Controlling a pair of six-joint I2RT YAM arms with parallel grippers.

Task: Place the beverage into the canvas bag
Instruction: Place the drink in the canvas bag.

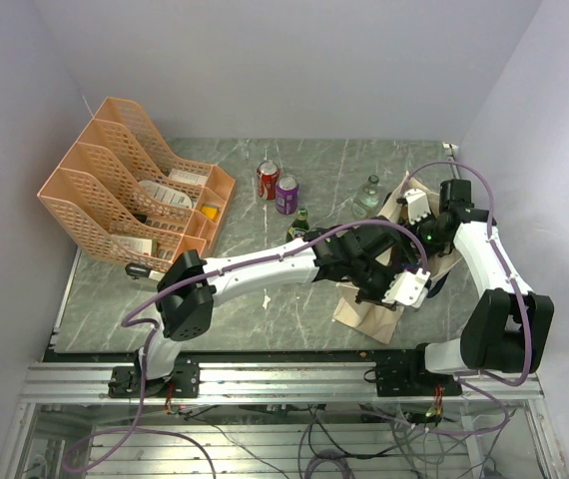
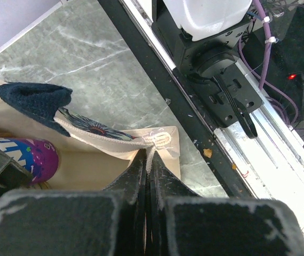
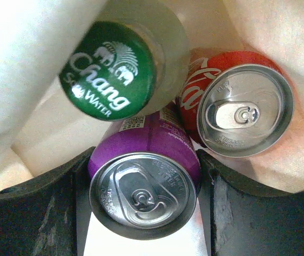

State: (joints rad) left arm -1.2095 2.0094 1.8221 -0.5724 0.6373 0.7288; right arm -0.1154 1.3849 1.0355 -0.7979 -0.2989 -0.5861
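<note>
The cream canvas bag stands at the table's front right. My left gripper is shut on its rim; in the left wrist view the fingertips pinch the cloth edge beside a navy handle. My right gripper reaches down into the bag. In the right wrist view it is shut on a purple beverage can, one finger against each side. Beside that can inside the bag are a red cola can and a bottle with a green cap. The purple can also shows in the left wrist view.
Orange file trays fill the back left. A red can, a purple can, a green bottle and a clear glass bottle stand on the table to the left of the bag. The metal rail runs along the near edge.
</note>
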